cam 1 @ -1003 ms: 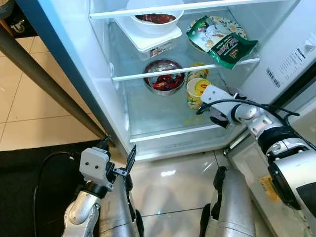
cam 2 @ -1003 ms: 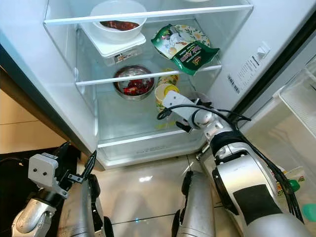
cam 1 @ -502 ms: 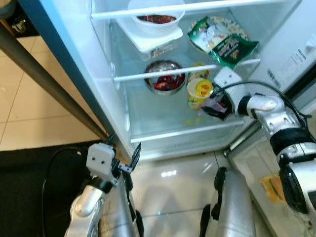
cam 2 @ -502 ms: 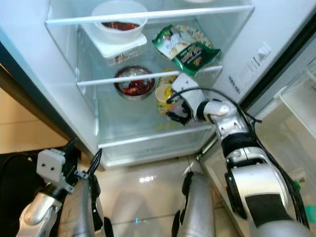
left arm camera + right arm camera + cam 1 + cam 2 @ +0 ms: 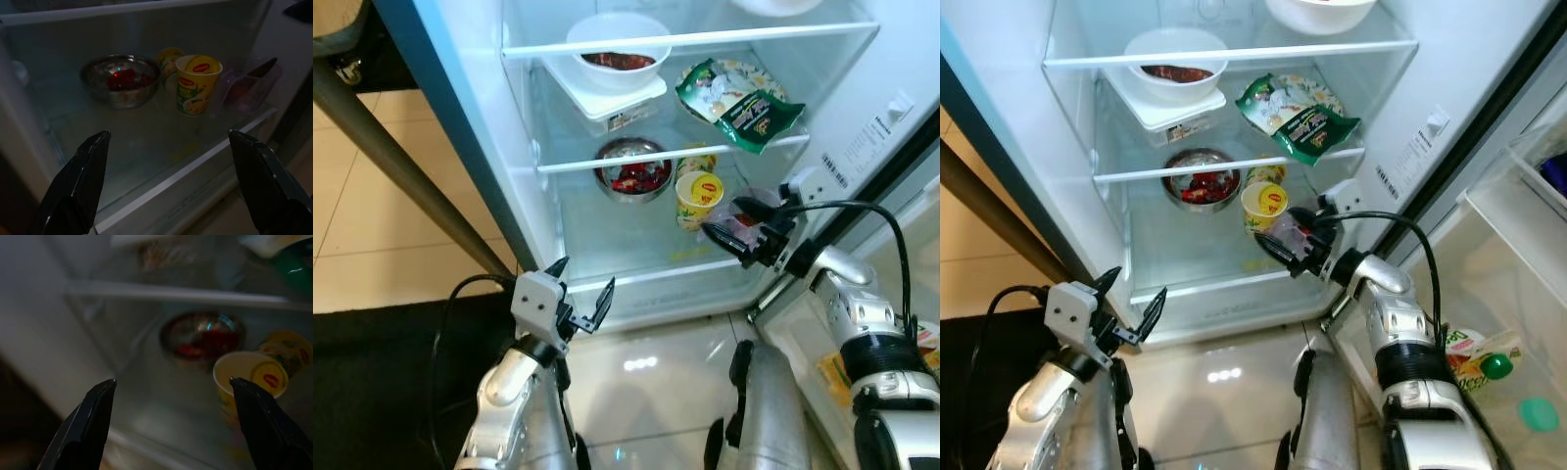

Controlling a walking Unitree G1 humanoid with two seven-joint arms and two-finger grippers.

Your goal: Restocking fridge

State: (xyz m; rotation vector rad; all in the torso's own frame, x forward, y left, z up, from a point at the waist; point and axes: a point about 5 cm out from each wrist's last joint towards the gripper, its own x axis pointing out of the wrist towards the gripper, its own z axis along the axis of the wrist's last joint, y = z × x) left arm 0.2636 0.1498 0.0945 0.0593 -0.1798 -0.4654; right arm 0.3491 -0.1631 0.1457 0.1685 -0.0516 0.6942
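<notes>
Second yellow cup (image 5: pixel 699 157) half hidden behind yellow noodle cup (image 5: pixel 699 197). Top-shelf bowl (image 5: pixel 1320 10) cut off by frame edge. Door sticker (image 5: pixel 869 140) print unreadable.

— Where do the two eye views look from?
— From the robot's head, forward and down into the open fridge (image 5: pixel 460 127). They share nearly everything: the shelves, the steel bowl (image 5: pixel 632 168), the yellow cup (image 5: pixel 1265 204) and the tiled floor (image 5: pixel 372 225). The right eye takes in more of the door bins at the right.

— And the left wrist view?
— From low outside the fridge, along the left pincer (image 5: pixel 171 181), facing the bottom shelf, close to its front edge.

— The right wrist?
— Along the right pincer (image 5: pixel 171 426), from the other side, very near the same bowl and cup. Both wrist views are dim.
</notes>
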